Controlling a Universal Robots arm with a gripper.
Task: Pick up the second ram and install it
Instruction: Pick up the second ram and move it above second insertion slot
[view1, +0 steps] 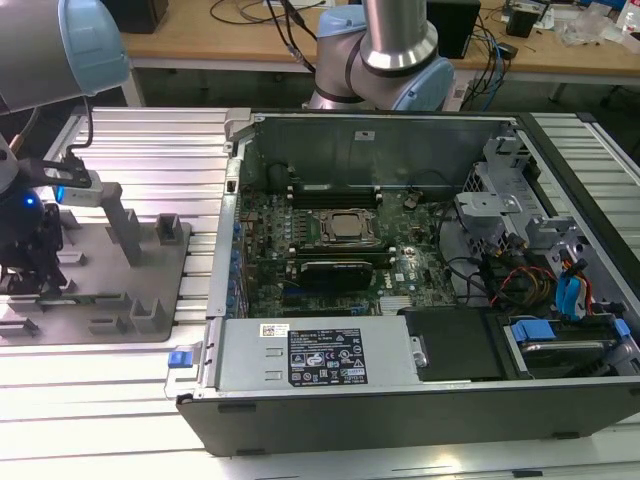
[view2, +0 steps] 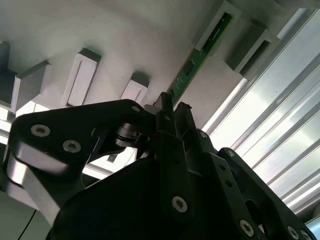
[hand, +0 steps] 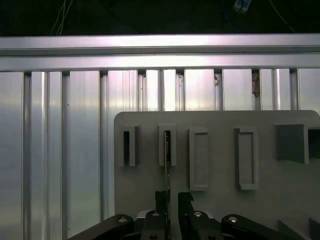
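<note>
Over on the exterior view's left, the claw hangs low above the grey plate with its little block holders. The ram stick stands on edge there, one end tucked into a slotted block. In the second wrist view it's the thin green strip running up from the fingertips.

The claw looks released to me. The fingers sit either side of the stick, one close against it, the other with a sliver of daylight showing, so nothing is pinched yet.

My two cents on doing this bit well: the stick isn't centred in the gap. If the fingers squeeze as they stand, I'd guess one side pushes first and bends or tips the stick in its block. Better to centre up first, keep the pads flat on the faces, and get hold low enough that it can't pivot.

Further right, well apart from all this, sits the open computer case with its board.
</note>
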